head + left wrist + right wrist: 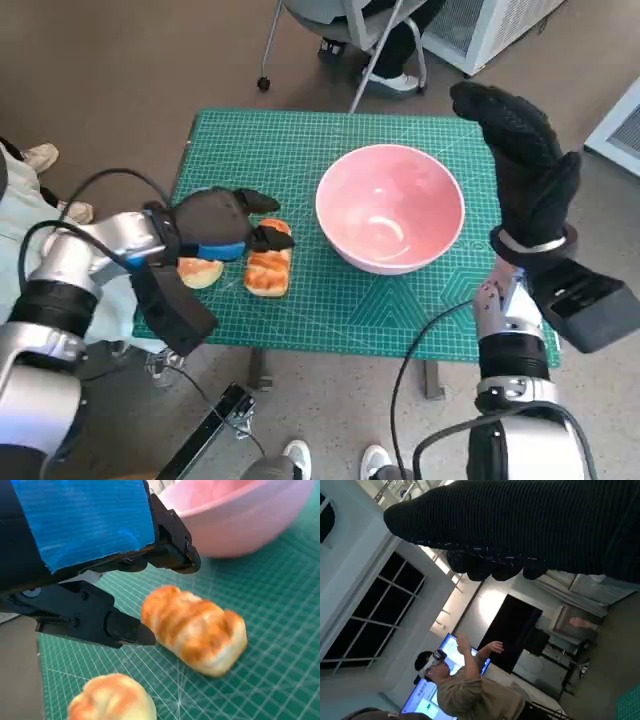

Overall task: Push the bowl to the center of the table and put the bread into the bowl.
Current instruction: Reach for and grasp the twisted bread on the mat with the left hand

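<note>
- Pink bowl (390, 207) is sitting upright, empty, on the green cutting mat (300, 150) covering the table, roughly mid-table and a bit toward the robot's right.
- Bread roll (268, 270), long and golden-brown, is lying flat on the mat just left of the bowl, not touching it.
- In the left wrist view the same bread roll (195, 629) is lying between the left hand's fingers and the bowl (240, 515), which is showing its outer wall behind it.
- Second, rounder bun (200, 272) is lying on the mat near the table's left edge, beside the long roll; in the left wrist view the bun (111, 699) is showing at the frame's lower edge.
- Left hand (215, 232) is hovering over the mat right by the roll, fingers (122, 629) spread apart with nothing between them; one fingertip is sitting very close to the roll's end, contact cannot be told.
- Right hand (525, 165) is raised above the table's right edge beside the bowl, gloved fingers extended and close together, holding nothing, not touching the bowl.
- Right wrist view is pointing up at the room: glove (530, 525) across the top, a person (470, 690) wearing a headset with both hands raised, a lit screen (447, 652) behind.
- Chair legs (340, 60) and a person's shoes (395, 80) are showing past the far table edge.
</note>
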Robot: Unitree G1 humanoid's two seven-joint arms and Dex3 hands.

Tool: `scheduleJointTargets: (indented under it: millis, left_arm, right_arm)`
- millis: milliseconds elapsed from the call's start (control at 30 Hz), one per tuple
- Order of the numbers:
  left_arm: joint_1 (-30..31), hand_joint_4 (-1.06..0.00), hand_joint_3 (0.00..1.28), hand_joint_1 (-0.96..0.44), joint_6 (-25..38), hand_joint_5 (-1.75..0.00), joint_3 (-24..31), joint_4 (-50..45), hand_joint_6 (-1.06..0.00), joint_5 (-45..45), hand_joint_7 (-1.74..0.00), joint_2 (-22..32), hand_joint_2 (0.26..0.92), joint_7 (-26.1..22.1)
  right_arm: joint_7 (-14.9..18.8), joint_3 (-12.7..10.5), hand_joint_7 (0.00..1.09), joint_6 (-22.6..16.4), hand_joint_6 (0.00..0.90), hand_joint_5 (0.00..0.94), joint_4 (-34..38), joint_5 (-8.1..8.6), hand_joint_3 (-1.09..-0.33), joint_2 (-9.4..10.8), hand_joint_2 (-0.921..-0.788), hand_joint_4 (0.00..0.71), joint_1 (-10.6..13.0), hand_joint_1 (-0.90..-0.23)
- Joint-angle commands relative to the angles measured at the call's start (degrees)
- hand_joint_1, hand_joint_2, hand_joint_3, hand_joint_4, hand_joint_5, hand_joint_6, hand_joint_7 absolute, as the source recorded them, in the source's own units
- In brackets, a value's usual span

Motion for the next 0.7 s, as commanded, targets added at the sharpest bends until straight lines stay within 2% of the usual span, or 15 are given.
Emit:
scheduleJointTargets:
  millis: [33,300,467,700]
  left_arm:
    - [-1.9,-0.46,0.0,-0.04,1.2,0.0,-3.4,2.6,-0.61,3.4,-0.04,-1.1,0.877,3.6]
    - [-2.2,-0.46,0.0,-0.04,2.2,0.0,-7.5,7.8,-0.61,4.8,-0.03,-4.3,0.875,6.5]
    - [-2.1,-0.46,0.0,-0.03,2.5,0.0,-9.6,10.0,-0.61,4.7,-0.03,-6.3,0.877,7.4]
    - [-1.7,-0.5,0.01,0.0,2.4,-0.02,-11.5,12.7,-0.64,4.0,-0.04,-8.4,0.887,8.8]
  right_arm:
    - [-1.3,0.1,0.77,0.0,0.048,0.004,-0.3,-0.56,-0.729,-0.3,-0.921,0.343,1.9,-0.601]
    - [-2.5,0.4,0.77,-0.2,0.049,0.004,-0.8,-0.78,-0.729,0.0,-0.921,0.343,2.6,-0.601]
    - [-2.4,0.6,0.78,0.1,0.053,0.004,-0.8,-0.3,-0.728,0.1,-0.921,0.344,2.9,-0.601]
    - [-2.6,0.9,0.78,0.2,0.052,0.001,-1.3,-0.45,-0.726,0.0,-0.921,0.334,3.5,-0.605]
